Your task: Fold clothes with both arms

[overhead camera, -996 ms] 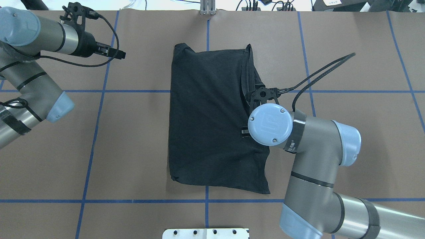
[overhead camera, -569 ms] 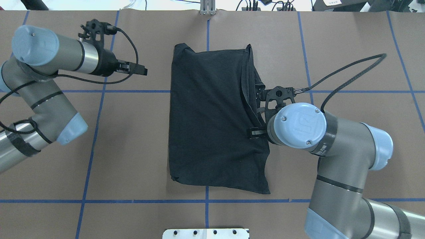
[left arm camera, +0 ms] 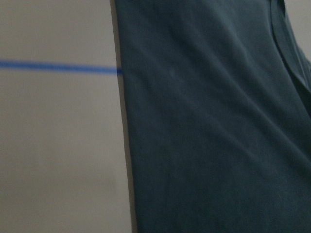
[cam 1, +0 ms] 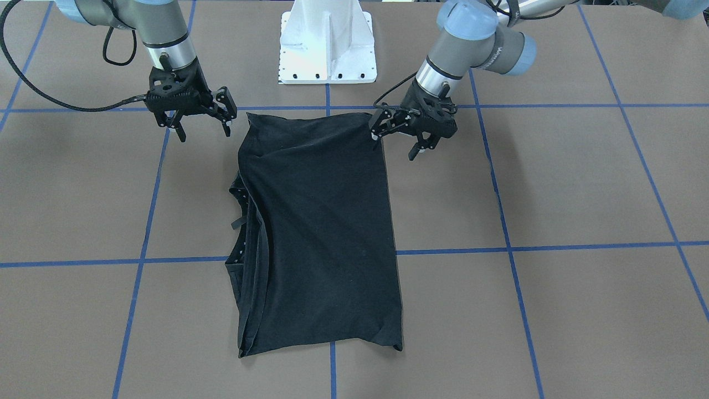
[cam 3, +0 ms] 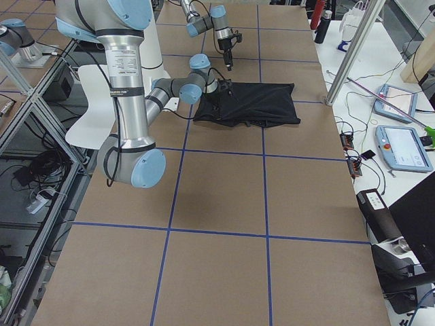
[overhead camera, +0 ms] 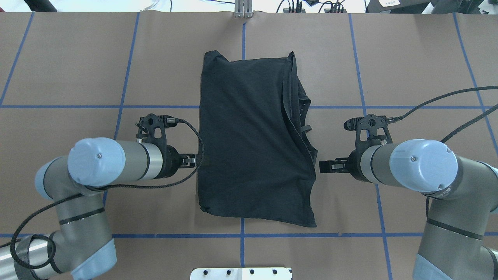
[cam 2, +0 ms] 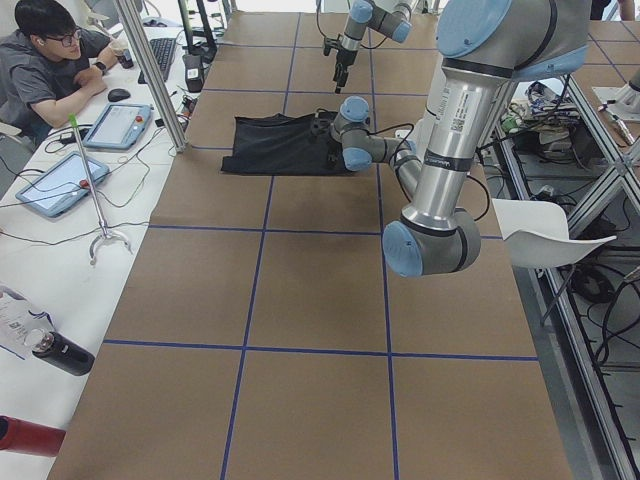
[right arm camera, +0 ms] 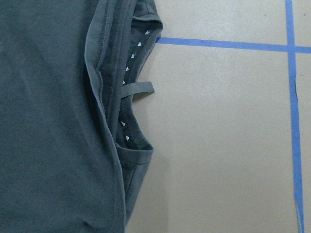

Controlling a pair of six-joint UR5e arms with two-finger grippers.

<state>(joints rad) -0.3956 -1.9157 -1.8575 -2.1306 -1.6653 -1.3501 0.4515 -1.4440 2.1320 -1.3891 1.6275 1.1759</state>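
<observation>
The T-shirt (overhead camera: pixel 245 147) runs long toward the table's (overhead camera: pixel 428 58) far edge, between your open left gripper (overhead camera: pixel 196 159), right at its side, and your open right gripper (overhead camera: pixel 325 166), just beside it.

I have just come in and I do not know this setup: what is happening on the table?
The robot is folding a black T-shirt, which lies partly folded, plain side up, on the brown table. The left gripper is at one side edge of the shirt, at the end nearer the robot. The right gripper is just beside the opposite edge. Both are open, and neither grips the cloth yet.
</observation>
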